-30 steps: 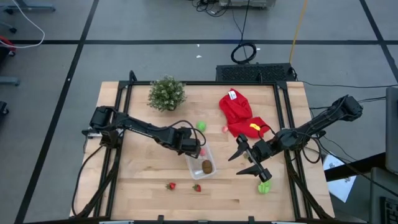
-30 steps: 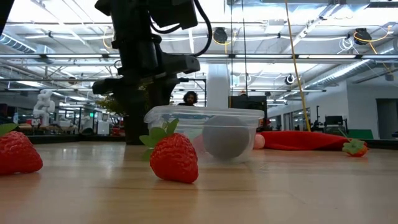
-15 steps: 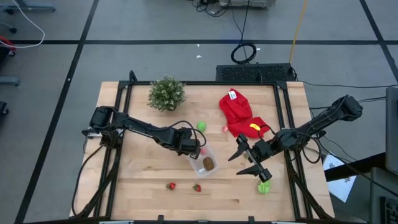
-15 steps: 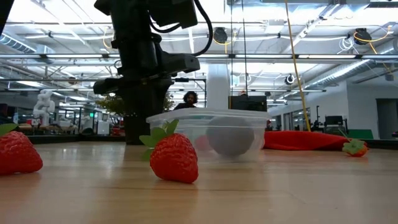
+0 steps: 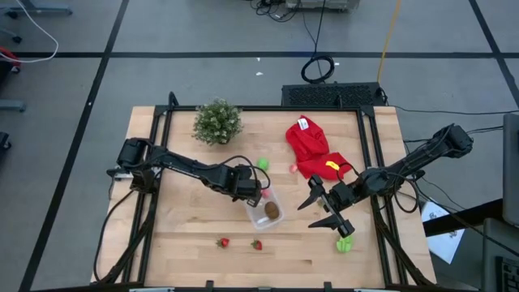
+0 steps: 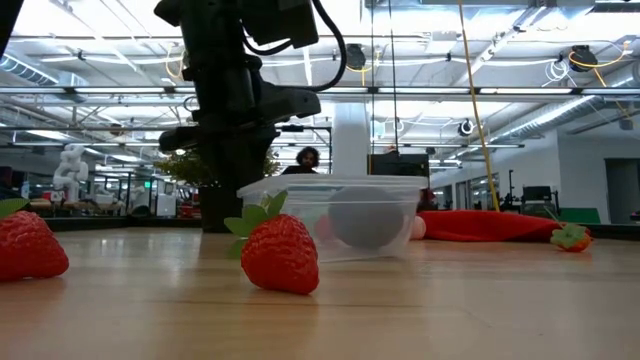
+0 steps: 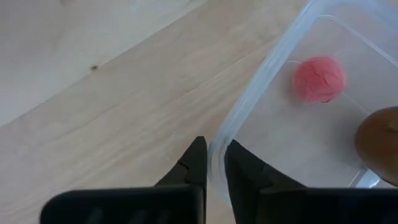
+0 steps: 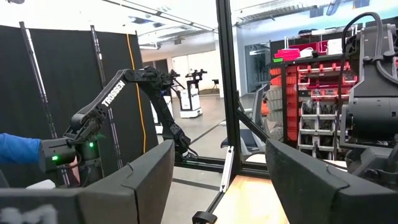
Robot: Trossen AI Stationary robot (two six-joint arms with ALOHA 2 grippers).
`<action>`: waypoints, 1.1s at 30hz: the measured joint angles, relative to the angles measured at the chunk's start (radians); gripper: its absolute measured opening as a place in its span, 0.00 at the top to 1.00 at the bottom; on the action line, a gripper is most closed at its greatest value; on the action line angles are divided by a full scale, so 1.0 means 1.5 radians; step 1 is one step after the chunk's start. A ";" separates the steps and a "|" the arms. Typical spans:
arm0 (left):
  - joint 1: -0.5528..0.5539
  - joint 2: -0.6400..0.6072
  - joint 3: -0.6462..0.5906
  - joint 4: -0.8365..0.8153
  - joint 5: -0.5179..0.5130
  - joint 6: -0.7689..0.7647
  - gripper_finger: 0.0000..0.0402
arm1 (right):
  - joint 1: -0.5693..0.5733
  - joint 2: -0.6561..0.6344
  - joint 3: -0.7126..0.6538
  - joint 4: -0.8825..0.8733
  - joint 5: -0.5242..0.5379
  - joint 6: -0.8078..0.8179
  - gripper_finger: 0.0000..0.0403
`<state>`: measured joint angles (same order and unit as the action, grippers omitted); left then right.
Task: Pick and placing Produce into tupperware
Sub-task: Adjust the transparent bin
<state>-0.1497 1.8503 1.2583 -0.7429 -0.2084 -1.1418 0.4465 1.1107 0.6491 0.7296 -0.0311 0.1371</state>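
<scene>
High view: my left gripper (image 5: 258,193) sits at the centre of the frame, clamped on the upper-left rim of the tupperware (image 5: 267,209), which lies just below and right of it with its long axis running from upper left to lower right. Inside the tub I see the brown oval (image 5: 272,211). Two strawberries (image 5: 223,242) lie below the tub near the bottom edge of the table (image 5: 186,247); a green piece (image 5: 262,164) sits above my gripper, a small pink piece (image 5: 293,169) beside the red cloth (image 5: 310,148), and the bushy plant (image 5: 217,121) at upper left. My right gripper (image 5: 328,207) hovers right of centre, fingers spread wide, with another green piece (image 5: 345,243) just below it. Low view: a strawberry (image 6: 279,251) stands in front of the tub (image 6: 330,215), partly blocking it; the left arm rises behind at upper left. Left wrist view: my fingertips (image 7: 198,163) pinch the tub's wall (image 7: 249,93) between them, and a pink piece (image 7: 319,79) lies inside at upper right, the brown oval (image 7: 379,143) at the right edge. Right wrist view: my fingers (image 8: 155,168) stand wide apart, holding nothing.
</scene>
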 joint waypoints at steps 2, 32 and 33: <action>0.000 0.000 0.000 -0.002 -0.001 0.012 0.95 | 0.000 0.000 0.000 0.000 0.000 0.000 0.40; 0.044 -0.001 0.001 -0.007 0.034 0.265 0.92 | 0.000 0.000 0.000 0.001 0.002 0.000 0.40; 0.044 -0.001 0.001 -0.007 0.035 0.269 0.92 | 0.000 0.000 0.000 0.001 0.002 0.000 0.40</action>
<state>-0.0834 1.8488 1.2594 -0.7538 -0.1566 -0.7378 0.4469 1.1107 0.6491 0.7303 -0.0277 0.1375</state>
